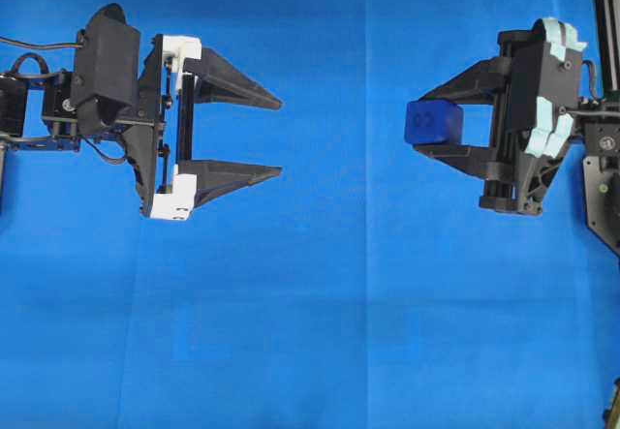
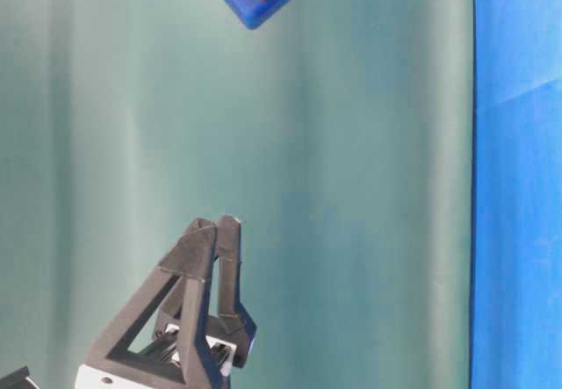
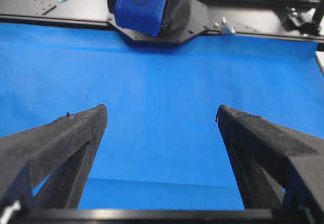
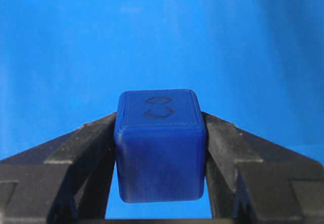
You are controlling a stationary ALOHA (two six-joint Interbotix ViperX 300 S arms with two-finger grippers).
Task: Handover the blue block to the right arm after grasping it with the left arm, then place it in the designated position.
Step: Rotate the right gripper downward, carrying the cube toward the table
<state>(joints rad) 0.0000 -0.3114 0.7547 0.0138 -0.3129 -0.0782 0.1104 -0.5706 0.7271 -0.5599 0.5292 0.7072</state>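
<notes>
At three o'clock overhead, we are seeing the right gripper (image 1: 418, 124) clamping the block (image 1: 433, 121) between its fingertips, off the cloth (image 1: 320, 332); at nine o'clock, well apart, the left gripper (image 1: 280, 137) is hanging with its jaws spread wide and nothing between them; both are pointing toward each other.

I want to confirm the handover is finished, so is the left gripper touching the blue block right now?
No, the left gripper stands open and empty, well apart from the blue block, which sits clamped in the right gripper.
</notes>
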